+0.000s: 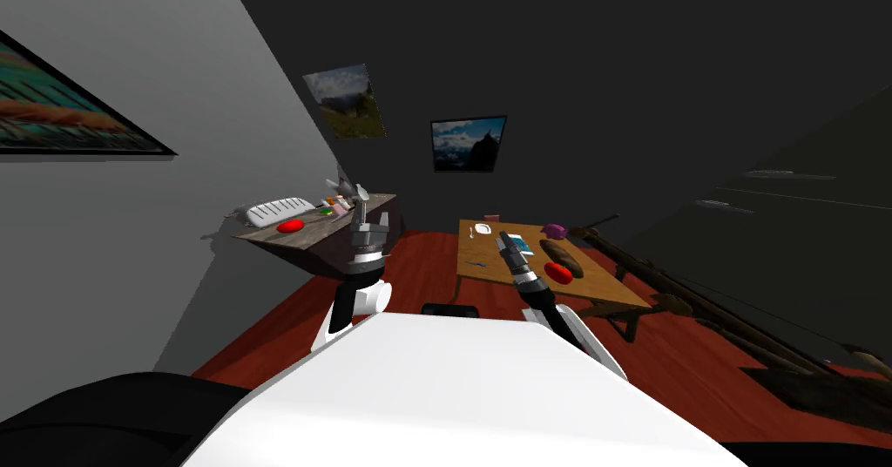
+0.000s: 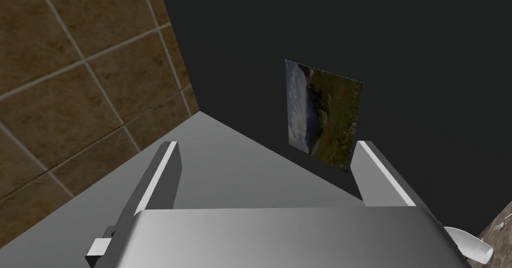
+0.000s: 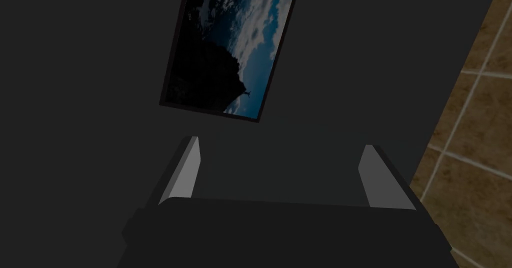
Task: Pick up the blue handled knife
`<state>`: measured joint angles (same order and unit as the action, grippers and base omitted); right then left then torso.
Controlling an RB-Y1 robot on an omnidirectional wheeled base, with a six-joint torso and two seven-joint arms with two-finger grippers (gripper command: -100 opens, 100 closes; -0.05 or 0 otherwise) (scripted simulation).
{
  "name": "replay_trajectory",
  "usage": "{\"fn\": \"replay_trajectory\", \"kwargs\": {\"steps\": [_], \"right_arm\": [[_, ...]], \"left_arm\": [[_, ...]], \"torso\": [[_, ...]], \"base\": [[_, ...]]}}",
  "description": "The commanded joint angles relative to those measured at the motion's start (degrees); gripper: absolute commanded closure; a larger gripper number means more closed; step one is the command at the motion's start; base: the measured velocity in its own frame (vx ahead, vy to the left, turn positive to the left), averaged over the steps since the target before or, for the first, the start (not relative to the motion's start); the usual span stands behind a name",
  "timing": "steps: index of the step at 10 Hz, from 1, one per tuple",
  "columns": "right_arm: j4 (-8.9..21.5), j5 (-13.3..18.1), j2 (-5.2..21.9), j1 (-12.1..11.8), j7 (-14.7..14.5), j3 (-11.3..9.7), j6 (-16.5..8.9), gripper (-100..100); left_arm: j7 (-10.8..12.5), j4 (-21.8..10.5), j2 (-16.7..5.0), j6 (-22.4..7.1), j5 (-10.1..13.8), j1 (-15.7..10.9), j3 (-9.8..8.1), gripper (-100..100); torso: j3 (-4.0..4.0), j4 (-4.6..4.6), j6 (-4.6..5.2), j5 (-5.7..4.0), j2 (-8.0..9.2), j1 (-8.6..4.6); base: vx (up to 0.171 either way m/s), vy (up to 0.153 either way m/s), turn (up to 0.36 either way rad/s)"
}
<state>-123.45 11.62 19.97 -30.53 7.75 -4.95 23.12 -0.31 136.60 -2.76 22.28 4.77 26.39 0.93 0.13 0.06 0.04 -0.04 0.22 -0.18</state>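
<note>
Blue-handled knife (image 1: 475, 264) lies flat on the wooden counter (image 1: 601, 283), near its left edge. Right claw (image 1: 505, 240) is raised close by, released, fingers apart. Left claw (image 1: 359, 199) is likewise released, held up before a second counter (image 1: 287, 237).

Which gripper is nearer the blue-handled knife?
Right. The right gripper is over the wooden table, close by the knife; the left gripper is in front of the side table, farther off.
</note>
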Motion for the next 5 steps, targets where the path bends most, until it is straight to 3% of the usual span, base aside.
{"fn": "replay_trajectory", "kwargs": {"steps": [1,5], "right_arm": [[1.72,0.67,2.86,-0.26,-0.16,-0.31,-0.90,-100],[5.03,2.16,8.93,-0.53,-0.77,-1.31,-2.59,-100]], "left_arm": [[0.00,0.00,0.00,0.00,0.00,0.00,0.00,0],[0.00,0.00,0.00,0.00,0.00,-0.01,0.00,0]], "torso": [[0.00,0.00,0.00,0.00,0.00,0.00],[0.02,0.00,-0.03,0.01,0.04,0.03]], "base": [[-0.062,-0.015,0.290],[-0.065,-0.014,0.266]]}}
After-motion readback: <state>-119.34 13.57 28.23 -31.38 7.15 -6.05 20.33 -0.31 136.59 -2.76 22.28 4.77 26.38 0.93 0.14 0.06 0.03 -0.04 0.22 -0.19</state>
